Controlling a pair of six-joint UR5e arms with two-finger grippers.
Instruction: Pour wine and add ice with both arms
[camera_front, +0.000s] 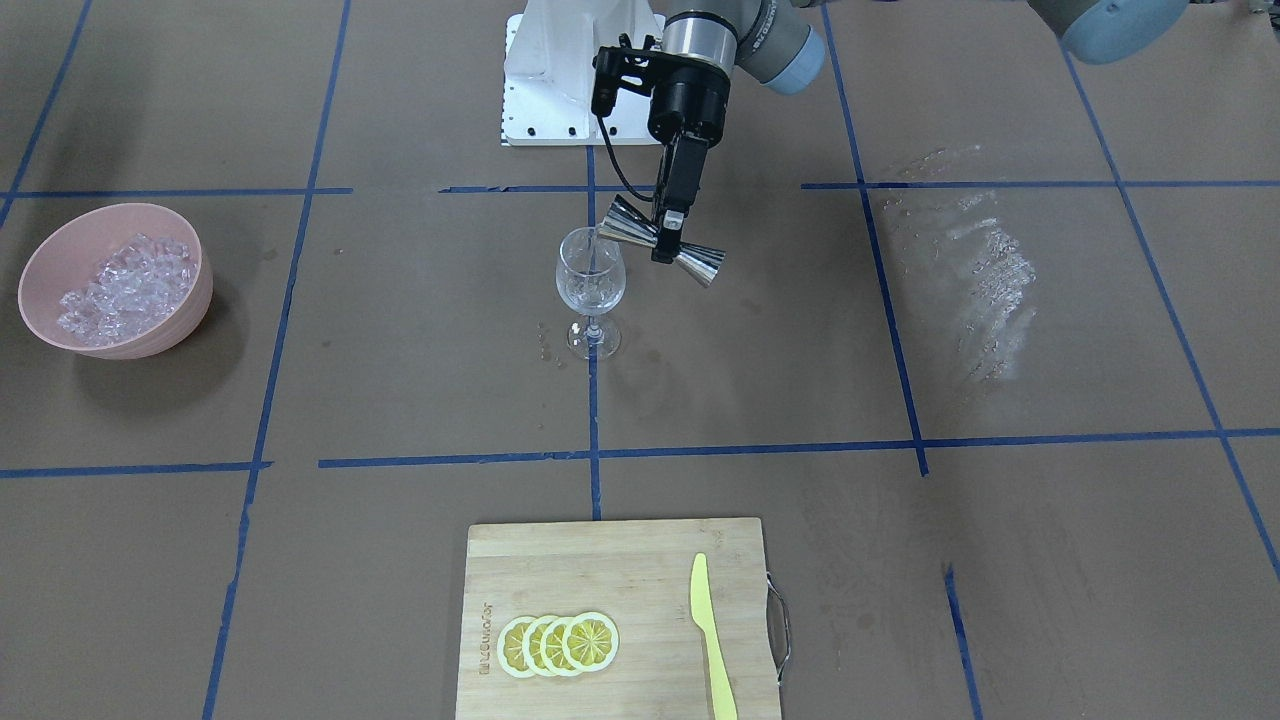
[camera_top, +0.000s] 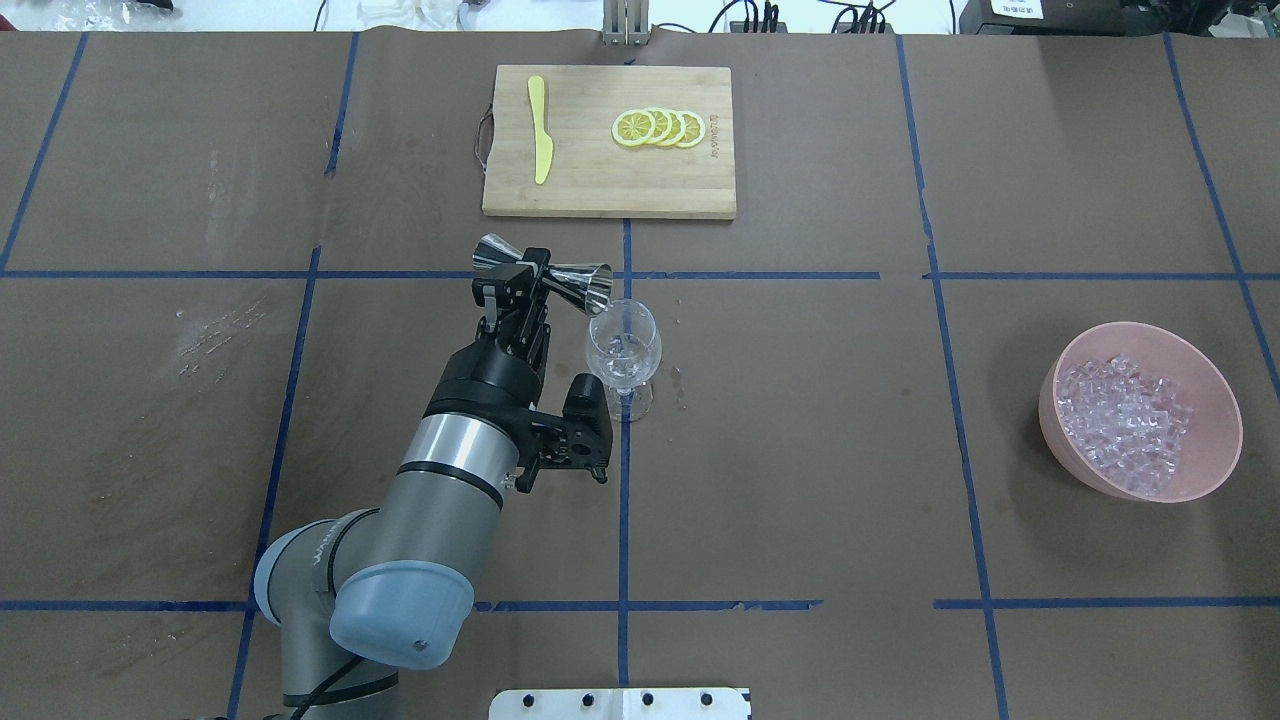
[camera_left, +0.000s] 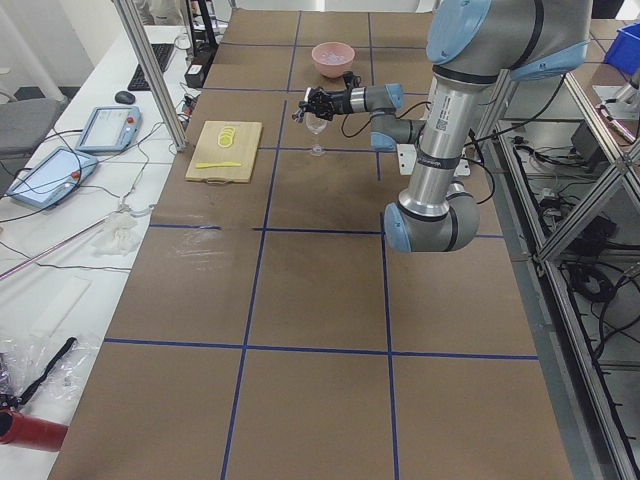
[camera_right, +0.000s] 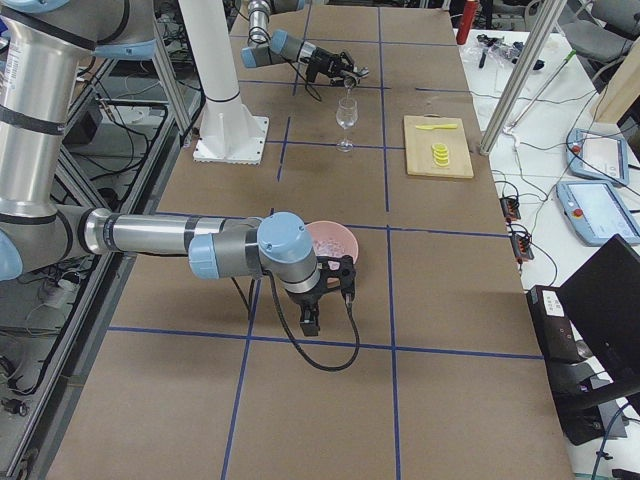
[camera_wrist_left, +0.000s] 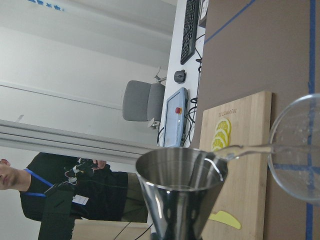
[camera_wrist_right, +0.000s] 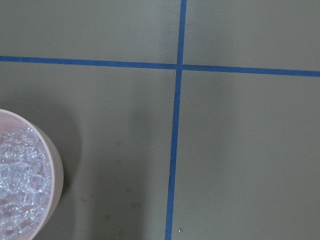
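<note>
My left gripper (camera_top: 528, 268) is shut on the waist of a steel jigger (camera_top: 582, 283), tilted with its mouth at the rim of the wine glass (camera_top: 622, 350). In the left wrist view a thin clear stream of wine (camera_wrist_left: 250, 147) runs from the jigger (camera_wrist_left: 180, 185) into the glass (camera_wrist_left: 300, 155). The glass (camera_front: 590, 285) stands upright at the table's middle. The ice (camera_top: 1128, 422) fills a pink bowl (camera_top: 1215, 400). My right gripper (camera_right: 309, 325) shows only in the exterior right view, beside the bowl; it is open.
A wooden cutting board (camera_top: 600, 190) at the far side carries lemon slices (camera_top: 660, 128) and a yellow knife (camera_top: 541, 140). A wet smear (camera_front: 985, 270) marks the table on my left. Small drops lie by the glass foot (camera_top: 680, 385). A person (camera_wrist_left: 55, 195) stands beyond the table.
</note>
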